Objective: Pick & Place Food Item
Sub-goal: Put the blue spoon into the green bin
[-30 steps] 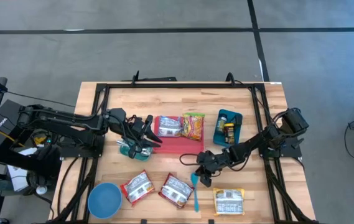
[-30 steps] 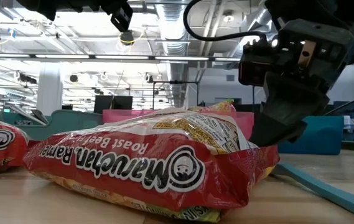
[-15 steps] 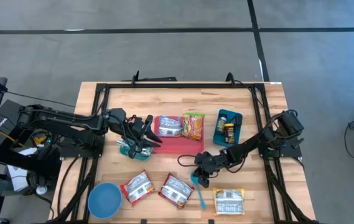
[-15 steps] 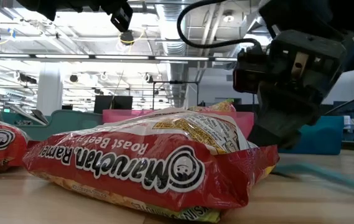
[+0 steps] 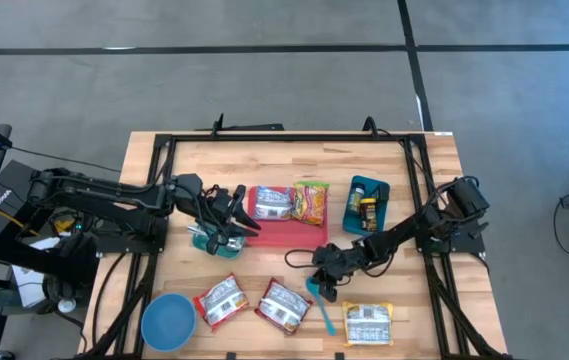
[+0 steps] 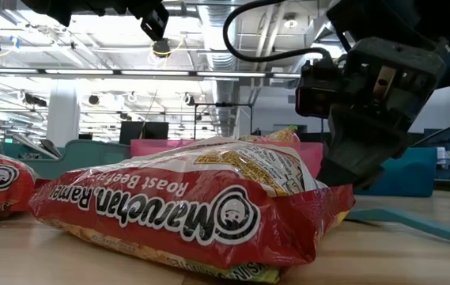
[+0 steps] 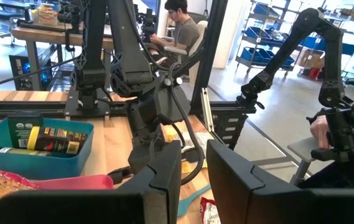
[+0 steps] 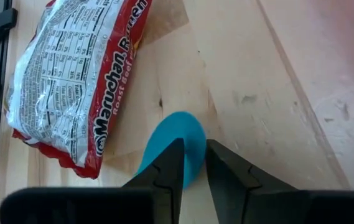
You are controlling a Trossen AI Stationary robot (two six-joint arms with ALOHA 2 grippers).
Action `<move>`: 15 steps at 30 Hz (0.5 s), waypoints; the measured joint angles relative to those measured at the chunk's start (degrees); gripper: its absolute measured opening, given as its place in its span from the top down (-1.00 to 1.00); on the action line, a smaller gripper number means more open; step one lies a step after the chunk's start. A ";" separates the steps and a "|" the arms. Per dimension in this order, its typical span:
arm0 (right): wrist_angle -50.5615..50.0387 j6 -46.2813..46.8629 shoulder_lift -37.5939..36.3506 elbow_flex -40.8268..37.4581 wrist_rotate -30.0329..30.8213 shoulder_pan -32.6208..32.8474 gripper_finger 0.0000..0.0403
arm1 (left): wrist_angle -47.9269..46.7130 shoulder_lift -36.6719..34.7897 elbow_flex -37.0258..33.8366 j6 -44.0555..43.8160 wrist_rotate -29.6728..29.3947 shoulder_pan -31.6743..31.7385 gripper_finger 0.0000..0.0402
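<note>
Right hand [image 5: 324, 287] low over the worktop [image 5: 404, 215], fingers [image 8: 170, 165] nearly together, straddling the bowl end of a blue spoon [image 5: 319, 305]; can't tell if it grips it. A ramen pack [image 5: 283, 305] lies just beside the spoon, another pack [image 5: 221, 299] further left, a yellow pack [image 5: 368, 322] right. Left hand [image 5: 239, 225] by the pink tray [image 5: 289, 233], narrow gap, nothing seen held. Tray carries two packs [image 5: 294, 203]. Blue bin [image 5: 367, 203] and blue bowl [image 5: 168, 320] also there.
</note>
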 joint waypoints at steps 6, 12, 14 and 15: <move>0.01 -0.68 -0.02 0.00 -0.27 0.00 0.88 | -0.01 0.00 0.00 0.00 0.01 0.01 0.64; 0.09 -0.63 -0.07 0.00 -0.58 0.02 0.96 | -0.02 0.00 0.00 0.00 0.01 0.01 0.64; 0.05 -0.66 -0.07 0.00 -0.55 0.02 0.94 | -0.02 0.00 0.00 0.00 0.02 0.01 0.64; 0.05 -0.68 -0.07 0.00 -0.55 0.02 0.94 | -0.02 0.00 0.00 0.00 0.01 0.02 0.64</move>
